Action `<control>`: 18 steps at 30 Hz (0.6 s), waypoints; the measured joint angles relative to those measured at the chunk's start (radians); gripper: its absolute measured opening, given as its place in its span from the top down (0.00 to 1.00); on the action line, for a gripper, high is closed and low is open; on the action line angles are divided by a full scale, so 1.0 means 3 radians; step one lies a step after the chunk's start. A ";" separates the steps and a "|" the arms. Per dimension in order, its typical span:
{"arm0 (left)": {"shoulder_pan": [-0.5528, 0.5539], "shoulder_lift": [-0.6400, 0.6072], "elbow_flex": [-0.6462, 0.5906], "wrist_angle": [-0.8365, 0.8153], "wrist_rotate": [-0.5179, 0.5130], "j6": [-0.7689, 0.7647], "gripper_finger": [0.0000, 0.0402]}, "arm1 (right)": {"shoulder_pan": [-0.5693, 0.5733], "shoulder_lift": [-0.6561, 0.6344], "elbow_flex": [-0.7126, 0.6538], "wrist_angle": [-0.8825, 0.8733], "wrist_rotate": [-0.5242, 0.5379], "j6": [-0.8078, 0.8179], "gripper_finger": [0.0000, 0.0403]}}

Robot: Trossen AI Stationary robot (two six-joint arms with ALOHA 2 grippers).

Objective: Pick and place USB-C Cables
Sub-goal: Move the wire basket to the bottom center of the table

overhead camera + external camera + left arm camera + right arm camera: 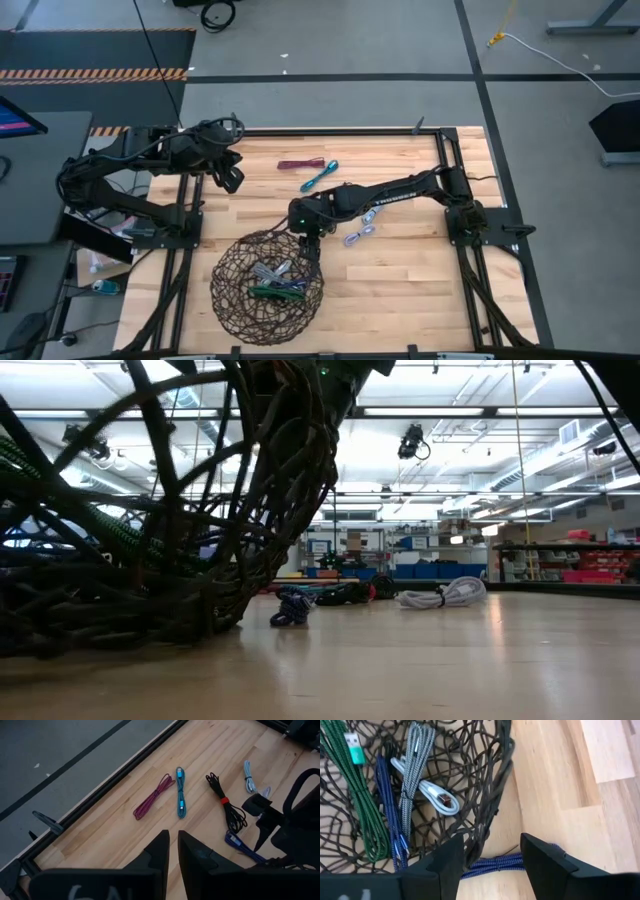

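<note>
While the right claw (490,862) hangs spread at the basket (490,795) rim, a blue cable (495,863) lies on the counter (555,780) between its fingers.

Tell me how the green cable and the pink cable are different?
The green cable lies inside the wire basket with other cables; the pink cable lies on the bare wooden table. The green one sits below the right gripper; the pink one has no gripper over it. Both are bundled long and thin.
</note>
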 joint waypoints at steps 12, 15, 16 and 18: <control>-0.0001 0.0000 0.0000 0.0000 0.0000 -0.0006 0.89 | 0.0005 0.0000 -0.0008 0.0145 -0.0071 -0.0062 0.51; -0.0001 0.0000 0.0000 0.0000 0.0001 -0.0005 0.89 | 0.0005 0.0000 -0.0008 0.0136 -0.0074 -0.0044 0.58; -0.0001 0.0000 0.0000 0.0000 0.0001 -0.0005 0.89 | 0.0004 0.0000 -0.0008 0.0133 -0.0082 -0.0044 0.62; 0.0000 0.0000 0.0000 0.0000 0.0000 -0.0005 0.89 | 0.0003 0.0000 -0.0008 0.0133 -0.0146 -0.0052 0.72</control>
